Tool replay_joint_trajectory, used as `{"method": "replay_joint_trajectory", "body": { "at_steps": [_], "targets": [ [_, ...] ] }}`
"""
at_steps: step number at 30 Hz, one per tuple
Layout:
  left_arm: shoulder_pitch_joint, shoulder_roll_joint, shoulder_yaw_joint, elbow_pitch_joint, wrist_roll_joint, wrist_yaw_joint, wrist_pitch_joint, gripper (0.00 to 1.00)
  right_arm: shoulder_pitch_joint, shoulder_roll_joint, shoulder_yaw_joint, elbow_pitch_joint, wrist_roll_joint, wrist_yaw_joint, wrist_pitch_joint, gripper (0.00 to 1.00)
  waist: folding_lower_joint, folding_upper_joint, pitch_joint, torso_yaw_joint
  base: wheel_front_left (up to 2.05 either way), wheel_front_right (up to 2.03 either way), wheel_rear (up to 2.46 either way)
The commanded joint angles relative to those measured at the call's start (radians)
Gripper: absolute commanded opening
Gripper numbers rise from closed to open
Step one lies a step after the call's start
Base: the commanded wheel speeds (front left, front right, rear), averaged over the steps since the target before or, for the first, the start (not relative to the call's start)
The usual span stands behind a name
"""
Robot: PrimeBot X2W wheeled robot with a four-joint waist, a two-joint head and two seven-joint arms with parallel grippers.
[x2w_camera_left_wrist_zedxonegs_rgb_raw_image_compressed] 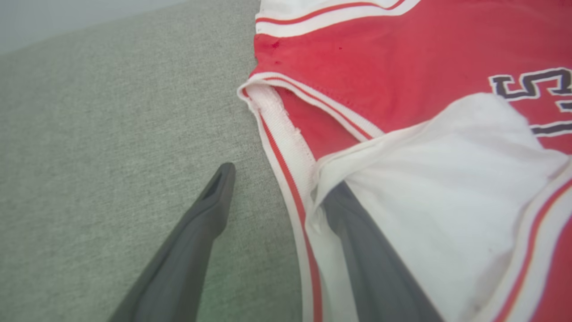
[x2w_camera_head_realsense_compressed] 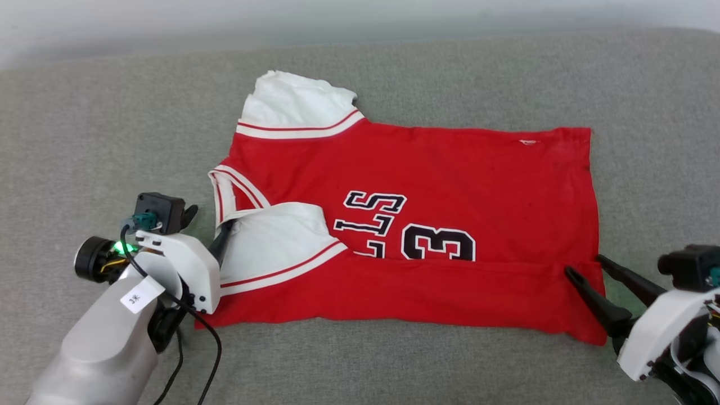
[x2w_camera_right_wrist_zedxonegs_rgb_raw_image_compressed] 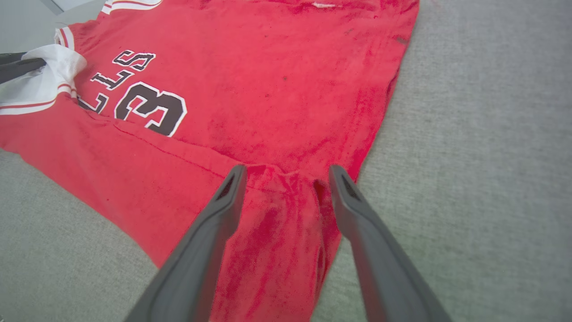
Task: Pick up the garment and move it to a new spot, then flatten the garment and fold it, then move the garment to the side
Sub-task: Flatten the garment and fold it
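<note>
The left gripper [x2w_camera_left_wrist_zedxonegs_rgb_raw_image_compressed: 279,179] holds its dark fingers spread, one over the broad grey woven cushion [x2w_camera_head_realsense_compressed: 394,365], one under the white sleeve [x2w_camera_left_wrist_zedxonegs_rgb_raw_image_compressed: 447,188] of the red jersey-style shirt [x2w_camera_head_realsense_compressed: 450,185] lying mid-cushion, near edge folded over. The right gripper [x2w_camera_right_wrist_zedxonegs_rgb_raw_image_compressed: 287,172], fingers spread, straddles its hem corner.

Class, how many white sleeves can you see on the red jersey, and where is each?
2. One white short sleeve lies at the far edge of the red jersey-style shirt; the second sleeve is folded onto its front, beside the black lettering. None seems hidden.
</note>
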State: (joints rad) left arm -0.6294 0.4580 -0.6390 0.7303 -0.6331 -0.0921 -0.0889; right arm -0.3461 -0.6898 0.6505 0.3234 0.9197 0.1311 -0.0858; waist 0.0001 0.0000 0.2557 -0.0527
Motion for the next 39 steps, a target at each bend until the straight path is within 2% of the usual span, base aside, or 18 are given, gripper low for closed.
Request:
{"method": "replay_joint_trajectory", "body": {
  "at_steps": [1,6,11,21,26,30,39],
  "targets": [
    [-0.020,-0.005,0.000,-0.005,-0.001,-0.004,-0.006,1.00,0.024,-0.007,-0.010,-0.004,-0.008,-0.001,-0.012,1.00,-0.0001,0.0000,-0.024,0.015,0.00,0.00,0.00],
    [-0.040,0.021,-0.013,-0.056,0.004,-0.007,0.037,1.00,0.086,-0.019,-0.059,-0.038,-0.033,-0.001,-0.029,1.00,-0.0001,0.0000,-0.071,0.031,0.00,0.00,0.00],
    [-0.066,0.058,-0.026,-0.139,-0.024,-0.018,0.159,1.00,0.140,-0.013,-0.117,-0.083,-0.075,-0.001,-0.020,1.00,-0.0001,0.0000,-0.103,0.039,0.00,0.00,0.00],
    [-0.101,0.110,-0.094,-0.238,-0.180,-0.036,0.593,1.00,0.212,0.029,-0.217,-0.153,-0.141,-0.001,0.045,1.00,-0.0001,0.0000,-0.130,0.047,0.00,0.00,0.00],
    [-0.075,0.144,-0.139,-0.265,-0.228,-0.036,0.735,1.00,0.225,0.052,-0.244,-0.182,-0.164,-0.001,0.074,1.00,-0.0001,0.0000,-0.128,0.033,0.00,0.00,0.00],
    [-0.043,0.158,-0.157,-0.258,-0.250,-0.035,0.785,1.00,0.227,0.068,-0.260,-0.197,-0.174,-0.001,0.091,1.00,-0.0001,0.0000,-0.117,0.020,0.00,0.00,0.00],
    [0.039,0.145,-0.198,-0.195,-0.253,-0.032,0.791,1.00,0.213,0.085,-0.277,-0.203,-0.179,-0.001,0.107,1.00,-0.0001,0.0000,-0.086,0.001,0.00,0.00,0.00]
  ]
}}
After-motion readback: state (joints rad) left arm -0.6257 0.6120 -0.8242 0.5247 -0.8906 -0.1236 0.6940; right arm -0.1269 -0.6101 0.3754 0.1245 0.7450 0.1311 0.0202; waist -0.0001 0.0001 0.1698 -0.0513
